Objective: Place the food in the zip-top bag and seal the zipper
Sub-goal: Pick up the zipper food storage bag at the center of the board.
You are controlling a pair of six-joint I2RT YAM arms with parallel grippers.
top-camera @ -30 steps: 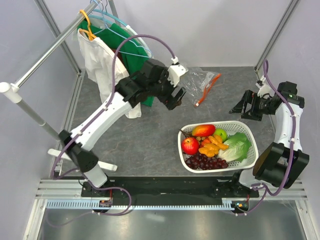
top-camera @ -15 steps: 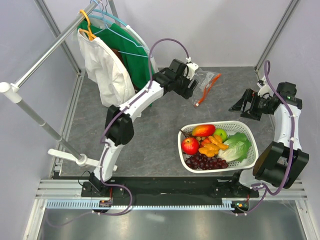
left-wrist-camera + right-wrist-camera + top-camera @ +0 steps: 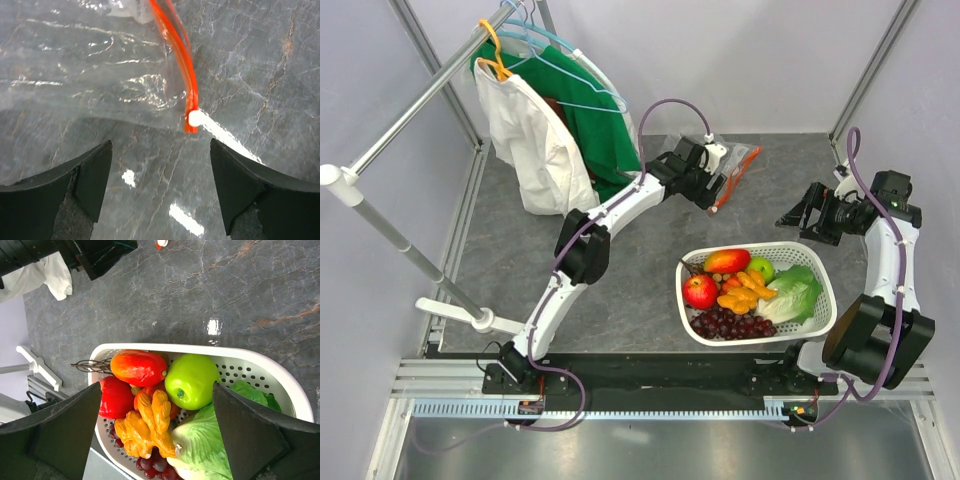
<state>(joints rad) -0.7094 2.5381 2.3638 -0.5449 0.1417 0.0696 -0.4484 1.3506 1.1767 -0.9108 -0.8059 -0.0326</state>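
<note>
The clear zip-top bag [image 3: 738,158] lies flat at the back of the table, its orange-red zipper [image 3: 737,178] running along one side. My left gripper [image 3: 713,187] hovers open just short of the zipper's near end. In the left wrist view the bag [image 3: 85,65], the zipper [image 3: 181,55] and its white end tab [image 3: 196,118] lie ahead of the left gripper [image 3: 160,185], with nothing between the fingers. The food fills a white basket [image 3: 756,247]: red apple [image 3: 700,291], mango [image 3: 727,261], green apple [image 3: 760,268], orange pieces [image 3: 740,292], lettuce [image 3: 795,292], grapes [image 3: 730,324]. My right gripper [image 3: 796,214] hangs open above the table beside the basket [image 3: 280,371].
A garment rail [image 3: 420,100] crosses the back left, with a white garment [image 3: 530,135] and a green one [image 3: 605,125] on hangers close behind the left arm. Frame posts stand at the table's back corners. Grey tabletop lies between bag and basket.
The left arm has stretched out from beside the hanging clothes to the bag, its gripper now low over the zipper's end. The right arm has hardly moved.
</note>
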